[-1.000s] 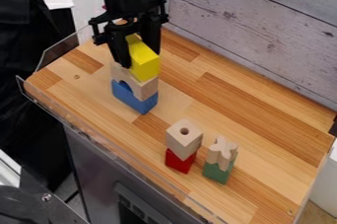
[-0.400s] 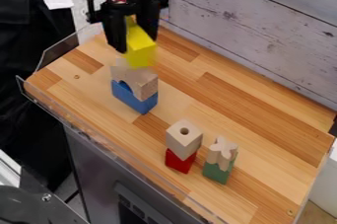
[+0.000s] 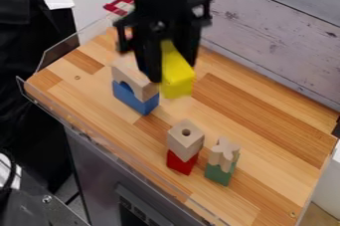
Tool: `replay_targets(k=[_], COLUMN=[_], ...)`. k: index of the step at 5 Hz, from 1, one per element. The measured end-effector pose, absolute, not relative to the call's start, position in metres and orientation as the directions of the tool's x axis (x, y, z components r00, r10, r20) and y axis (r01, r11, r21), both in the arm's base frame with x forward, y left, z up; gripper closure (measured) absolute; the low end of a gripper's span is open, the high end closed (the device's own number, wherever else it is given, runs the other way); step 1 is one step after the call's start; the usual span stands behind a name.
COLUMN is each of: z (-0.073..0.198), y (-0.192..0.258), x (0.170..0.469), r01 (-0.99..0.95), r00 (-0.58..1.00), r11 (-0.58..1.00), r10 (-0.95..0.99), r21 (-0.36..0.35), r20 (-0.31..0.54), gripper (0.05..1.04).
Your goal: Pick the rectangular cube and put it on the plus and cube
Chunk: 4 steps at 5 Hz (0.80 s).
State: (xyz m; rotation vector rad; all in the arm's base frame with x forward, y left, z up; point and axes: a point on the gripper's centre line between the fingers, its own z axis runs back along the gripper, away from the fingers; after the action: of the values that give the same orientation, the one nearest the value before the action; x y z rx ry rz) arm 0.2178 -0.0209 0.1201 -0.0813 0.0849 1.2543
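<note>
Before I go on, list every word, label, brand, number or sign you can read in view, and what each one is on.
No readable text anywhere.
Yellow block in the claw: no lettering visible.
Wooden block on the red one: just a round hole, no print.
Grey front panel below the worktop: small marks, too small to read.

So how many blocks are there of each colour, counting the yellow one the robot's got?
Yellow block: 1
Blue block: 1
Red block: 1
Green block: 1
Plain wood: 3 (arch, block with a hole, plus-shaped block)
Total: 7
</note>
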Motion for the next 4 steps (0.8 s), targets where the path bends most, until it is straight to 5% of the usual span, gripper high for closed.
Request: replay_targets(k=[2, 4], z=[0.099, 0.085], y=[-0.053, -0.053], x=[0.223, 0.235], r01=[-0.987, -0.999], r00=[0.16, 0.03], r11=[0.15, 0.023], r10=[0.961, 0.973], r21=[-0.058, -0.032], r20=[-0.227, -0.227], gripper=[0.517, 0.517])
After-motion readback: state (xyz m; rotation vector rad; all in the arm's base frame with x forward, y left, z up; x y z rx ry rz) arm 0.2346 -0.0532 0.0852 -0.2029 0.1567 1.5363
